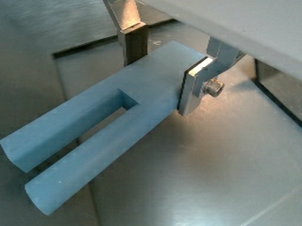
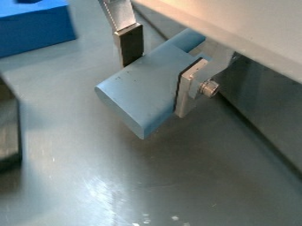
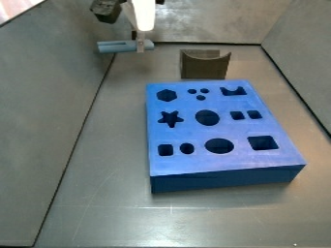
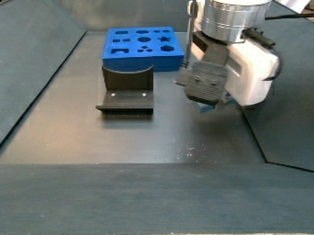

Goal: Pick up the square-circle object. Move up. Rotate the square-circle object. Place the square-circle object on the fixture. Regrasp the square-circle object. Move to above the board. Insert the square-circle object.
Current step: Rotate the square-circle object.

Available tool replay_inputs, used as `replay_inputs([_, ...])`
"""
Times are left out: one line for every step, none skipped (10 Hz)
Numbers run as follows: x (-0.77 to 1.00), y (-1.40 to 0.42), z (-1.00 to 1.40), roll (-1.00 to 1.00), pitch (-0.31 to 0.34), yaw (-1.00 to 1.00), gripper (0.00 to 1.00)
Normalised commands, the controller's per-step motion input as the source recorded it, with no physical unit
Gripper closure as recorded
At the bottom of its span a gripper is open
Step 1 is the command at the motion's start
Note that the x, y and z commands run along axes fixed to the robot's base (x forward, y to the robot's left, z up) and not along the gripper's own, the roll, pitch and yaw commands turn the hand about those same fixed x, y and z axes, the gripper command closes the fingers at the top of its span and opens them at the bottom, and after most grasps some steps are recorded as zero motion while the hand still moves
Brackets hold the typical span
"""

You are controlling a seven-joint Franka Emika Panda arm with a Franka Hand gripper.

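Light blue-grey, the square-circle object [image 1: 112,124] lies horizontal, clamped at one end by the tool [image 1: 165,69], whose fingers [image 1: 195,86] point down from the arm above the tabletop [image 3: 91,184], beside the fixture [image 3: 203,64] and the board [image 3: 218,136].

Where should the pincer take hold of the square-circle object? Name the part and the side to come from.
Grip the solid block end of the square-circle object, where its two legs join, as the pincer does now. The fingers sit on its two opposite sides, coming in square to its length. The legs are slimmer and split by a slot, so they would likely give a poorer hold.
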Motion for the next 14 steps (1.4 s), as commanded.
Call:
replay_inputs([0.02,0.02,0.0,-0.01,0.002,-1.0,1.0])
replay_inputs([0.02,0.02,0.0,-0.01,0.002,-1.0,1.0])
replay_inputs([0.02,0.02,0.0,-0.01,0.002,-1.0,1.0])
replay_inputs([0.02,0.02,0.0,-0.01,0.003,-1.0,1.0])
replay_inputs([0.02,0.02,0.0,-0.01,0.003,-1.0,1.0])
replay_inputs([0.02,0.02,0.0,-0.01,0.003,-1.0,1.0])
replay_inputs([0.02,0.02,0.0,-0.01,0.003,-1.0,1.0])
replay_inputs([0.02,0.02,0.0,-0.01,0.003,-1.0,1.0])
replay_inputs([0.02,0.02,0.0,-0.01,0.003,-1.0,1.0])
replay_inputs([0.02,0.02,0.0,-0.01,0.003,-1.0,1.0])
replay_inputs([0.02,0.02,0.0,-0.01,0.003,-1.0,1.0])
replay_inputs([0.02,0.02,0.0,-0.01,0.004,-1.0,1.0])
replay_inputs([0.02,0.02,0.0,-0.01,0.004,-1.0,1.0])
replay_inputs([0.02,0.02,0.0,-0.01,0.004,-1.0,1.0])
